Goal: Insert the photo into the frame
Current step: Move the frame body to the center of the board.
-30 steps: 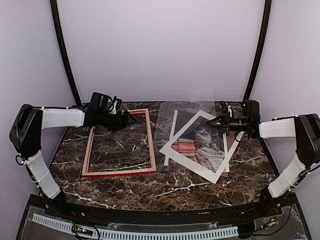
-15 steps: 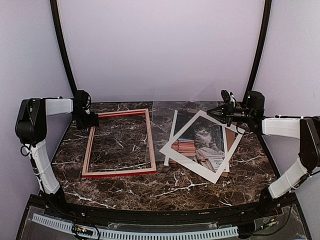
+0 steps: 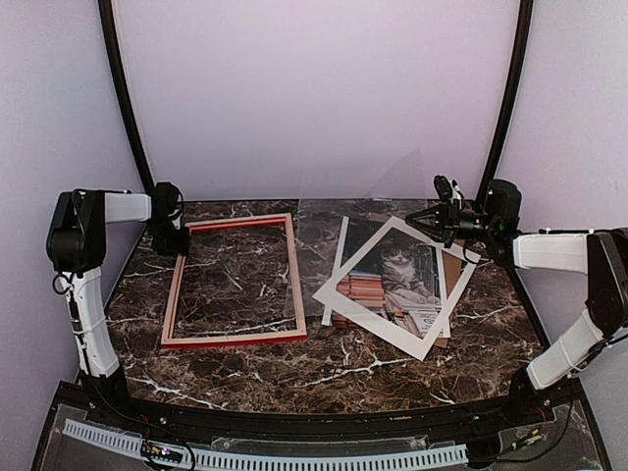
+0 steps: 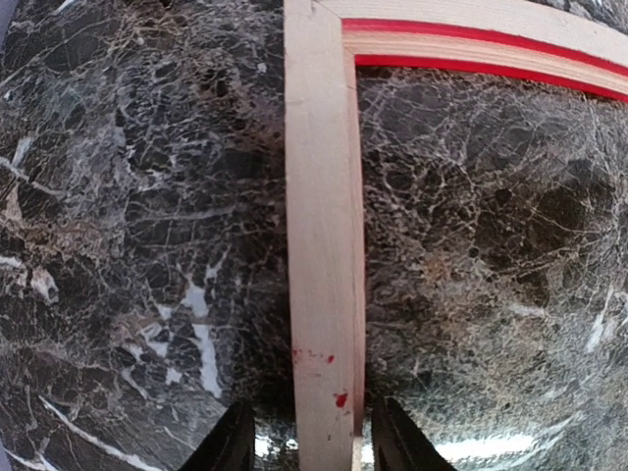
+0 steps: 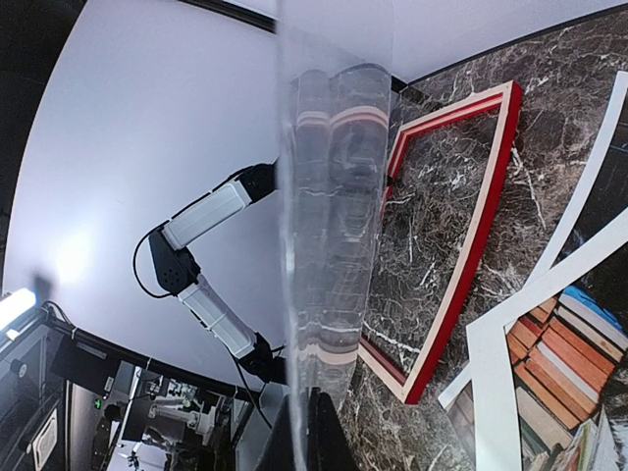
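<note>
- The large thin rectangular picture frame point(image 3: 235, 339) lies flat on the left half of the dark brown marble counter point(image 3: 324, 378). Its pale pinkish wood back faces up, and red shows along its edges.
- The left claw point(image 4: 312, 444) sits low at the frame's far left corner, at the back of the counter.
- In the left wrist view its two dark fingers point(image 4: 234, 446) stand apart, one on each side of the frame's wooden side rail. A sliver of counter seems to show between each finger and the wood, though the view is too tight at the bottom edge to be sure.
- The right claw point(image 5: 310, 437) is raised above the far right part of the counter, clamped on the edge of a clear, thin transparent plastic sheet point(image 5: 329, 196).
- The sheet stands up off the counter, reaching from the claw toward the frame. Part of the frame shows blurred through it in the right wrist view.
- The printed photo of a grey cat among stacked books point(image 3: 397, 267) lies flat on the right half of the counter, beside the frame and not touching it.
- A white rectangular cardboard mat point(image 3: 373, 318) lies on top of the photo, turned at an angle so that one corner points to the back.
</note>
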`<move>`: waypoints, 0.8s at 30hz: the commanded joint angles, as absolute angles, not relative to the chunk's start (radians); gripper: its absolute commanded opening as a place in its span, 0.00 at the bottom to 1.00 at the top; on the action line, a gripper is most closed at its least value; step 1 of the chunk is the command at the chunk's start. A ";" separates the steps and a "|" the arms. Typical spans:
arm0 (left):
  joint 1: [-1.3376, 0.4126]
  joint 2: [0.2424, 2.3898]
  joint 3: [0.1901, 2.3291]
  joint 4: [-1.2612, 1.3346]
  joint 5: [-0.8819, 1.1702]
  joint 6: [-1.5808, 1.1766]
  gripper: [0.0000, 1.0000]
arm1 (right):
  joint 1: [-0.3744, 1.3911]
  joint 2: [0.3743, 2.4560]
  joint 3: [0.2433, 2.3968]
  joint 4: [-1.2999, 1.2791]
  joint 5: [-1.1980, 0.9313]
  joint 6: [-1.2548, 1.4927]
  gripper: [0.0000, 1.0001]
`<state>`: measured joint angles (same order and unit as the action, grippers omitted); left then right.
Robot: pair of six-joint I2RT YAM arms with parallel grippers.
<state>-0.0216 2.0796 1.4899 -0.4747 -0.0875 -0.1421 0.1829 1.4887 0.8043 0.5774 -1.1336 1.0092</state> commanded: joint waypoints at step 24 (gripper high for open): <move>-0.190 1.959 1.269 -0.465 -0.087 -0.216 0.15 | 0.189 1.416 0.821 0.447 -1.088 0.905 0.00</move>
